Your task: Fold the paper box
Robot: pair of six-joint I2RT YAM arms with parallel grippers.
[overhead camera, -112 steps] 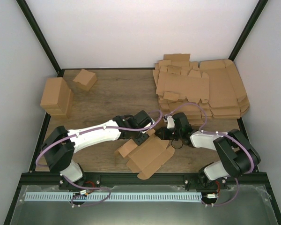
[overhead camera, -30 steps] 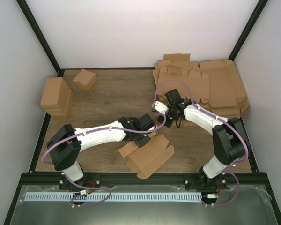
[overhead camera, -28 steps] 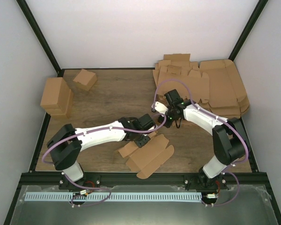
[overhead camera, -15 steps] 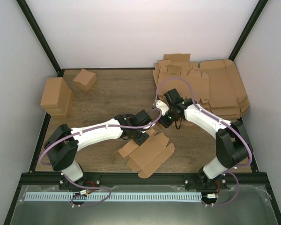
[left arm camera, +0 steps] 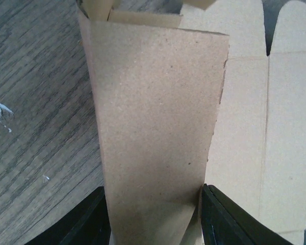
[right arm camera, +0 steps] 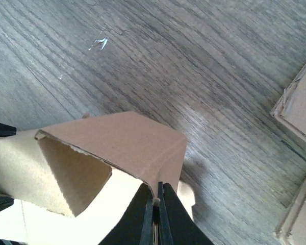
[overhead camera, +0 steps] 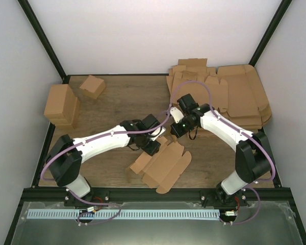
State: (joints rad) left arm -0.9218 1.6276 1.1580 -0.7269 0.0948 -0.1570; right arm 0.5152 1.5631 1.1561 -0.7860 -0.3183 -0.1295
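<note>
Overhead, little of either claw shows: the left gripper (overhead camera: 154, 146) and the right gripper (overhead camera: 173, 130) are each masked by their own black wrist housings, so only the wrist views reveal the fingers. In the left wrist view the fingers (left arm camera: 89, 222) are cut off by the lower edge. A raised panel of the plain brown die-cut cardboard paper box (overhead camera: 166, 163) stands between them and touches both, so this claw is clamped on it. That panel fills the middle of the view and hides whatever lies beyond it. In the right wrist view the claw is clenched tight, its tips meeting at the creased corner of a lifted flap. Whether any card is nipped between them is too fine to make out. The box lies mostly flat on the grey-brown wooden table (overhead camera: 122, 102), spreading out on the near side of both claws. It has rounded tabs along its edges, and one flap is bent into an open hollow fold just beside the right claw's tips.
</note>
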